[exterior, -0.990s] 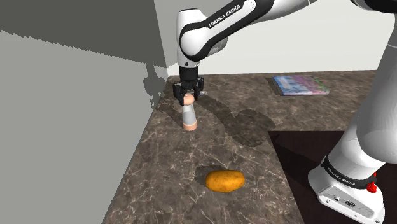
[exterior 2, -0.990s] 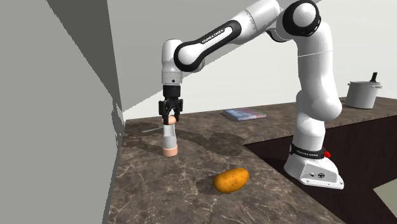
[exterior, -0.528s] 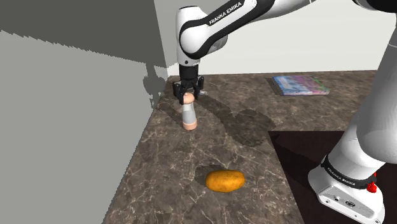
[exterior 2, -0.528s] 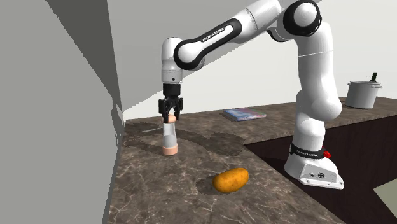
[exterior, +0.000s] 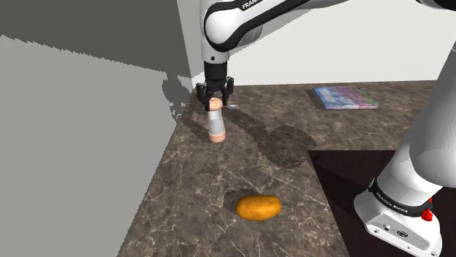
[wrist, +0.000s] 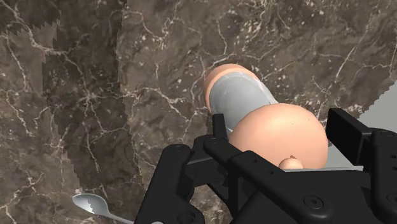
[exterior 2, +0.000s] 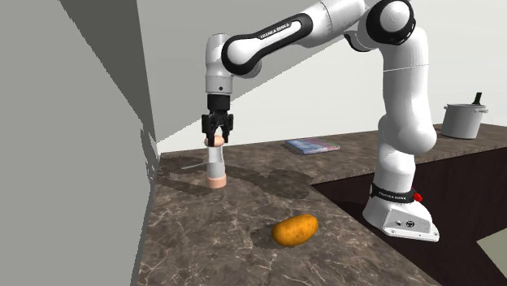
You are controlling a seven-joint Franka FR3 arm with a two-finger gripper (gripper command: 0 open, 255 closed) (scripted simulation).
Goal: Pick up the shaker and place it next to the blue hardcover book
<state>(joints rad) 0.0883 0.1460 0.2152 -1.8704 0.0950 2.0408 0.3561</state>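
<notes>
one black pincer (exterior: pixel 213 104) tight around the peach-domed, grey cylindrical shaker (exterior: pixel 215 124) over veined marble (exterior: pixel 219 182)

Potato (exterior: pixel 257 207), orange-brown, on its side on the dark brown marble countertop (exterior: pixel 197 175), lower centre of the shoulder view. Same potato (exterior 2: pixel 294 230) sits lower centre in the second exterior view. Grey wall panel (exterior: pixel 80 146) runs along the counter's left edge, taking up the left of both exterior views. Grey lidded pot (exterior 2: pixel 463 121) at far right of the second exterior view, on the counter. Silver spoon (wrist: pixel 91 205) lies flat on the marble in the wrist view. White wall (exterior 2: pixel 325 106) behind the counter.
</notes>
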